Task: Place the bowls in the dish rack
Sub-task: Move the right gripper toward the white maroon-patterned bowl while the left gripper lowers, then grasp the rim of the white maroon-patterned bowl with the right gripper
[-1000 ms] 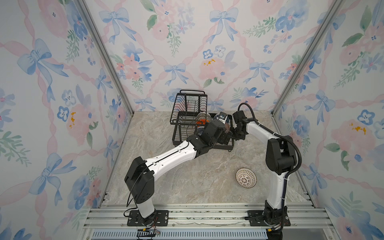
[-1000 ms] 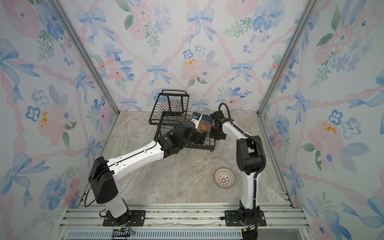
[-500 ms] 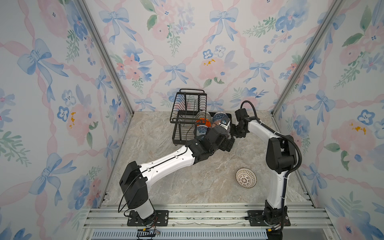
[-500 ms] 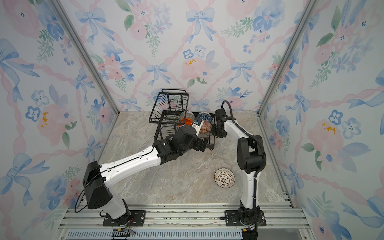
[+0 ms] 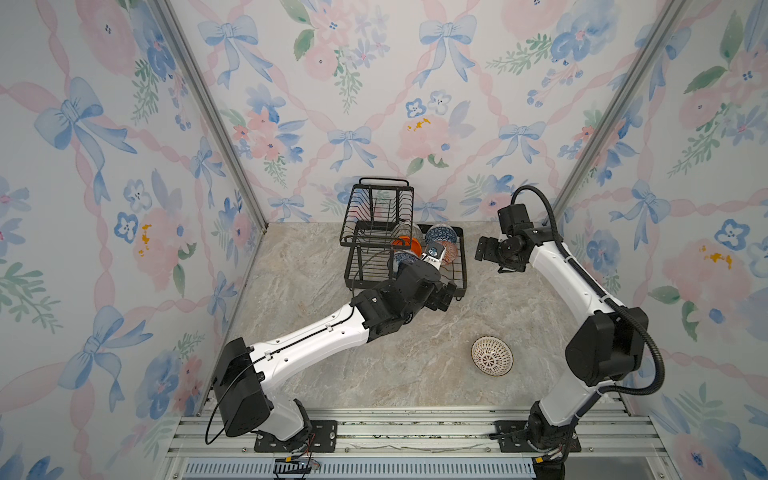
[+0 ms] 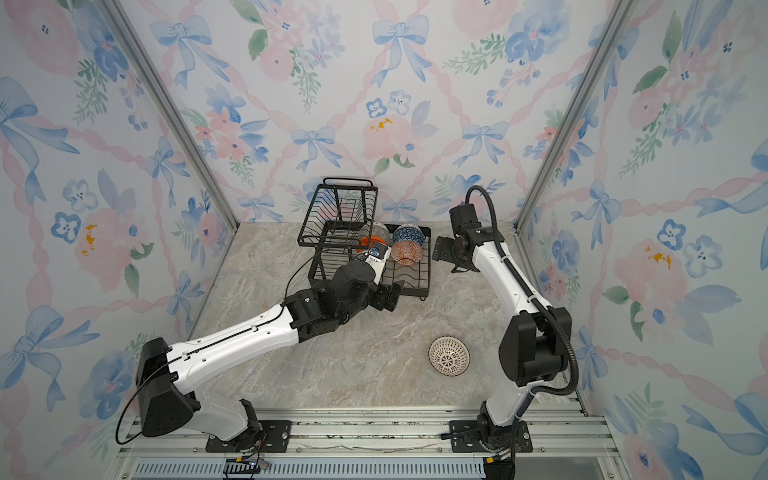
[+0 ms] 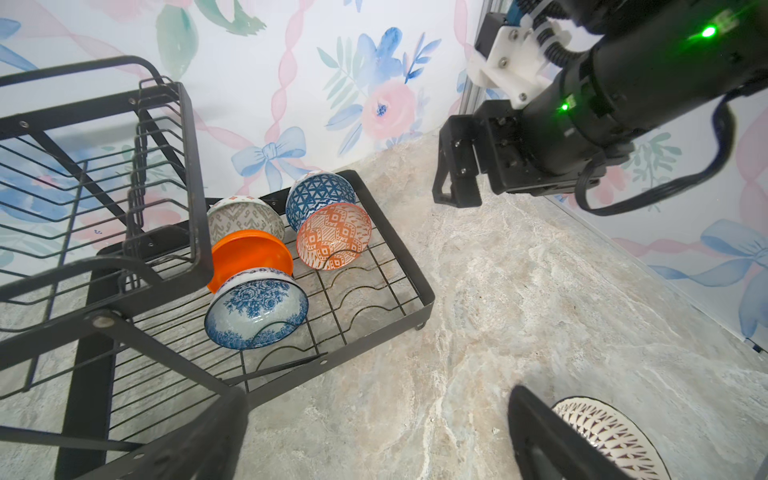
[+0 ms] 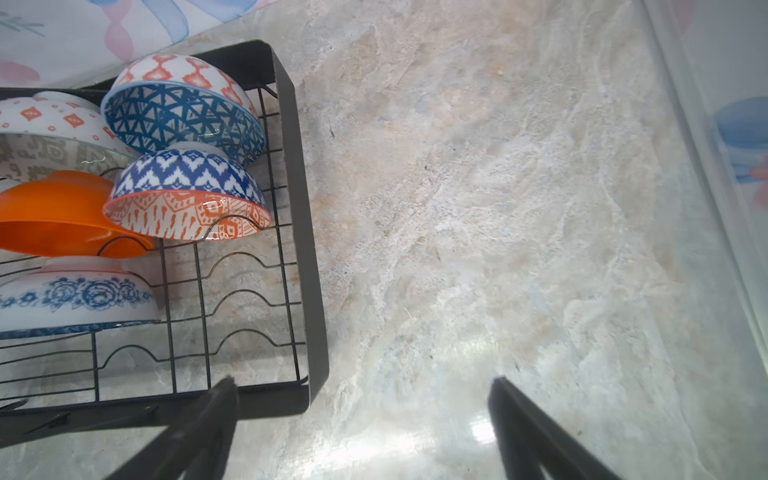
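The black dish rack [image 5: 464, 266] [image 6: 429, 262] stands at the back of the table. Its lower tray [image 7: 332, 359] [image 8: 299, 208] holds the blue-floral bowl [image 7: 255, 309], plain orange bowl [image 7: 249, 253], pale green bowl [image 7: 245, 220], blue triangle bowl [image 7: 320, 197] and orange-red bowl [image 7: 334, 237] [image 8: 187, 199], all on edge. The white lattice bowl [image 5: 492, 356] [image 6: 449, 356] lies on the table near the front right. My left gripper [image 5: 442, 297] [image 7: 378, 436] hangs open and empty at the rack's front corner. My right gripper [image 5: 484, 249] [image 8: 362, 395] stands open and empty just right of the rack.
Floral walls close in the marble table [image 5: 415, 374] at the back and on both sides. The rack's raised upper basket [image 5: 376, 216] stands empty over the left half. The left forearm [image 5: 307, 345] slants across the table's middle.
The right gripper opened, letting go inside the rack, and drew back to the right of it. The left arm pulled out of the rack toward the front.
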### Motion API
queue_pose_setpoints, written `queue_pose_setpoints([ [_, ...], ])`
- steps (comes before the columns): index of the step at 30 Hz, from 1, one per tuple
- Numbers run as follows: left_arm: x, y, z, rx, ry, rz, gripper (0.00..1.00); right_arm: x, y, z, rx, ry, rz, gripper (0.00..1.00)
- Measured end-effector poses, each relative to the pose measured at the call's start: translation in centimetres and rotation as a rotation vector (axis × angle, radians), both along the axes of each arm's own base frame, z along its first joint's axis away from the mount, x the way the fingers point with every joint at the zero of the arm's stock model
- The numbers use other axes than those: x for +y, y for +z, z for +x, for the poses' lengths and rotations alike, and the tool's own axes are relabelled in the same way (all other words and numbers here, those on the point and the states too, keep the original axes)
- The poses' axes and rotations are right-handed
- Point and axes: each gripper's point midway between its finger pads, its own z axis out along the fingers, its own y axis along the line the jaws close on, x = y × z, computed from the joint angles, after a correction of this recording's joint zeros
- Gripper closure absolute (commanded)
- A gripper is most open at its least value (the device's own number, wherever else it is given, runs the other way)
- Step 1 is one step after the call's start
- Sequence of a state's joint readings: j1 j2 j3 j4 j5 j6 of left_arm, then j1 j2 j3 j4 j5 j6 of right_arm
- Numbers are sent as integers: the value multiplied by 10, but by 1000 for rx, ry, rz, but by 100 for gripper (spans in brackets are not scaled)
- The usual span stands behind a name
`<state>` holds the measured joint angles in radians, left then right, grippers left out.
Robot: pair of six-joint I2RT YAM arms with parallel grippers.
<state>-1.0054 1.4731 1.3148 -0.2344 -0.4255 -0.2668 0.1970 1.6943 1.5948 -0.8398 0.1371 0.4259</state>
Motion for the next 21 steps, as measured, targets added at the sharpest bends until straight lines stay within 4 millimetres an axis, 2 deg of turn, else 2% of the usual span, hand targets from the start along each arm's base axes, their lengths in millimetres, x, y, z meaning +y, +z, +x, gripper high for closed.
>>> queue_pose_setpoints([
  [9, -6, -19, -20, 11, -12, 36, 2, -29, 41, -67, -52, -42, -101, 3],
  [15, -10, -29, -38, 17, -18, 48, 2, -60, 66, -112, -126, -90, -203, 3],
  [18, -15, -28, -46, 14, -26, 43, 2, -71, 67, -131, -151, -133, -194, 3],
  [21, -21, -29, -55, 12, -33, 39, 2, -76, 58, -147, -141, -151, -154, 3],
])
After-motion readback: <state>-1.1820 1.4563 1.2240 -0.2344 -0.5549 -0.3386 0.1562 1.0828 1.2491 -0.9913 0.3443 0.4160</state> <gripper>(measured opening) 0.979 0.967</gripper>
